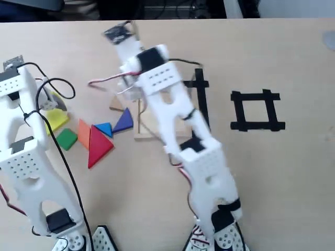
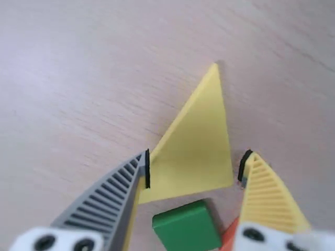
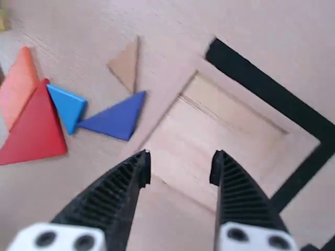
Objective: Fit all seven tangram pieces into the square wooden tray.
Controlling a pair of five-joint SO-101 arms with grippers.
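Now, left gripper (image 2: 194,168): apart, astride the yellow triangle (image 2: 196,151), one fingertip touching its edge; nothing clamped.
Yellow triangle: flat on the worktop (image 2: 78,78), well left of the square wooden tray (image 3: 230,112).
Right gripper (image 3: 180,167): apart, empty, above the tray.
Risk, grasp: closing on slanted edges likely to squeeze the thin piece out sideways.
Risk, neighbour: green square (image 2: 186,227) just beside; easily nudged or pinched along.
Risk, arms: probable clash over the tray at delivery.
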